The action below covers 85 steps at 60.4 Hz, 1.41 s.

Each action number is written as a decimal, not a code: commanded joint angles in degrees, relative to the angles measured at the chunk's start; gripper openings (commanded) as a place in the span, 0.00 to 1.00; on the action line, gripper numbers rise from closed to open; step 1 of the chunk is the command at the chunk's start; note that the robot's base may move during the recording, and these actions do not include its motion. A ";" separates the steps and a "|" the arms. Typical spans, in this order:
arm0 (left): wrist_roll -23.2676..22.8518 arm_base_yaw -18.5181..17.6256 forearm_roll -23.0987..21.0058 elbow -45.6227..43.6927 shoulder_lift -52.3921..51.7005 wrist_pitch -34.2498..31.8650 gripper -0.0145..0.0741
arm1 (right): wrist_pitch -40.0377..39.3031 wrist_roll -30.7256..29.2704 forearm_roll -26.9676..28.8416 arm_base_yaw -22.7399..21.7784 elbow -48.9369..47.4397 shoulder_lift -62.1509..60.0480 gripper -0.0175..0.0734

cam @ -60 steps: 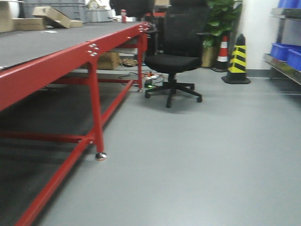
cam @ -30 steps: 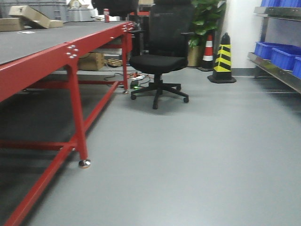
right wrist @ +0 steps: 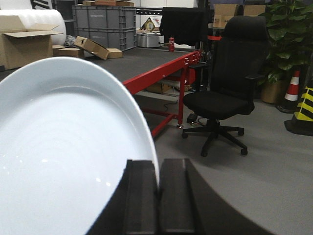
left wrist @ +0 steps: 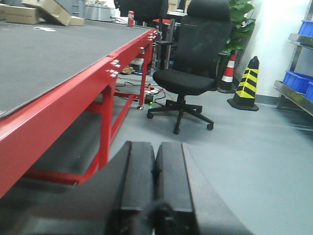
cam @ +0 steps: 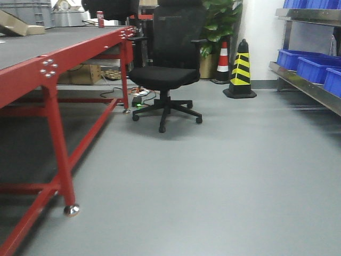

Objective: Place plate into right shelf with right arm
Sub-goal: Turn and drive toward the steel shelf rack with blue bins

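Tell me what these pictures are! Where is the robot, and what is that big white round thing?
You can't see the whole robot, because its own cameras took the pictures. It has a rolling base and two arms.

One camera looks forward. It shows a long red table, a black chair, a striped cone and, at the right, a shelf with blue bins.

The other two cameras sit on the wrists, so each looks past that arm's gripper, a pincer with two black fingers. The left gripper is shut with nothing in it. The right gripper is pinching the edge of the big white thing, which is a plate.

At the far end of the table lie cardboard boxes and a red can. The plate is meant to go onto the shelf.
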 commanded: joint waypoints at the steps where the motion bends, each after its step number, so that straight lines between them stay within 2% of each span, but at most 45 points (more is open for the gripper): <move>1: -0.34 0.00 0.01 0.43 -0.48 -5.09 0.11 | -5.60 -0.29 -1.08 0.13 -1.69 0.39 0.26; 85: -0.34 0.00 0.01 0.43 -0.48 -5.09 0.11 | -5.60 -0.29 -1.08 0.13 -1.69 0.39 0.26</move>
